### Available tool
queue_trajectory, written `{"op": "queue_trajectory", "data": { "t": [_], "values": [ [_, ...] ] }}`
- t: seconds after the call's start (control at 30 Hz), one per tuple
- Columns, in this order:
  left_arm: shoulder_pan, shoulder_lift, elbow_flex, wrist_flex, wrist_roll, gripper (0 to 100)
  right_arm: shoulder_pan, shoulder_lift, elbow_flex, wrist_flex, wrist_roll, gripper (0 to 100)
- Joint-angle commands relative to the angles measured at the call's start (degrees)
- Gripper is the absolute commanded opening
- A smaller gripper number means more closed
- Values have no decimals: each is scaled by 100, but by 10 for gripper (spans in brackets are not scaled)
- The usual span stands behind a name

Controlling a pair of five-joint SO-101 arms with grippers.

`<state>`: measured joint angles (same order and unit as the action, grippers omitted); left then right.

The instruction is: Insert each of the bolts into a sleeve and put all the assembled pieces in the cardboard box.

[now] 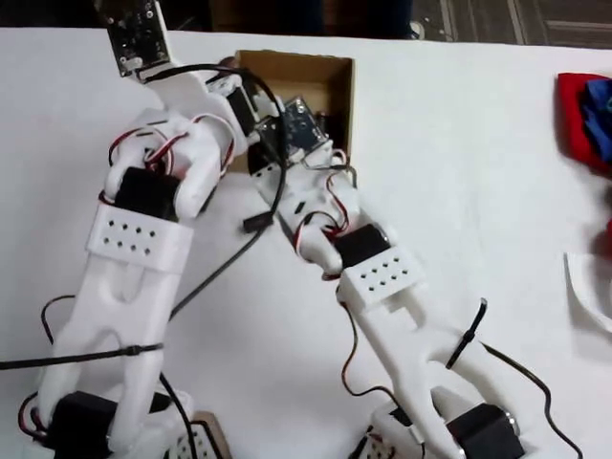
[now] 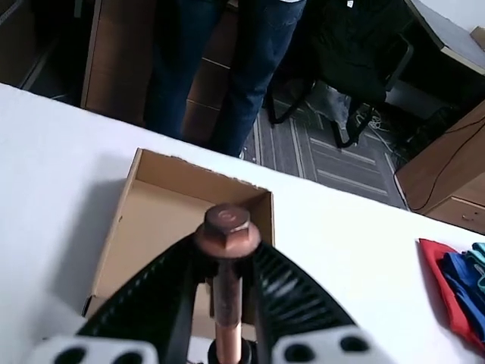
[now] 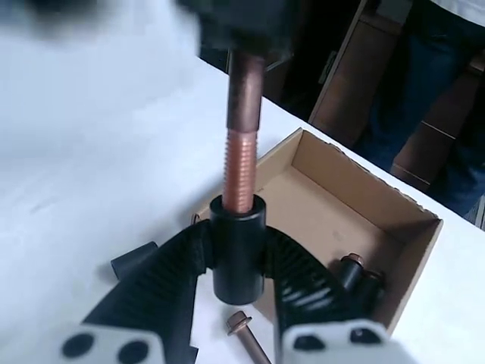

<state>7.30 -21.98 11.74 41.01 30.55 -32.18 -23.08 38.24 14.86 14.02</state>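
My left gripper [image 2: 226,254] is shut on a copper bolt [image 2: 226,227] just under its hex head, shaft pointing down. My right gripper [image 3: 238,262] is shut on a black sleeve [image 3: 238,250] held upright. The bolt's [image 3: 244,152] threaded end stands in the sleeve's mouth. Both grippers meet beside the open cardboard box [image 1: 330,72], at its near left corner. Two assembled pieces lie inside the box [image 3: 413,250]. A loose bolt [image 3: 250,339] and a loose black sleeve [image 3: 135,262] lie on the white table below the grippers.
A red and blue cloth [image 1: 585,105] lies at the table's far right, with a white curved object [image 1: 585,292] nearer along that edge. Black cables [image 1: 215,273] trail across the table between the two arms. The table's far edge runs just behind the box.
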Motion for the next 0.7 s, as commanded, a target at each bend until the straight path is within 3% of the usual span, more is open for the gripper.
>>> {"op": "queue_trajectory", "data": {
  "t": [0.0, 0.67],
  "values": [
    [9, -26, -13, -167, 35, 24, -4, -365, -62, -136, 44, 21],
    [211, 501, -57, -255, 18, 24, 154, -558, -79, -101, -360, 21]
  ]
}}
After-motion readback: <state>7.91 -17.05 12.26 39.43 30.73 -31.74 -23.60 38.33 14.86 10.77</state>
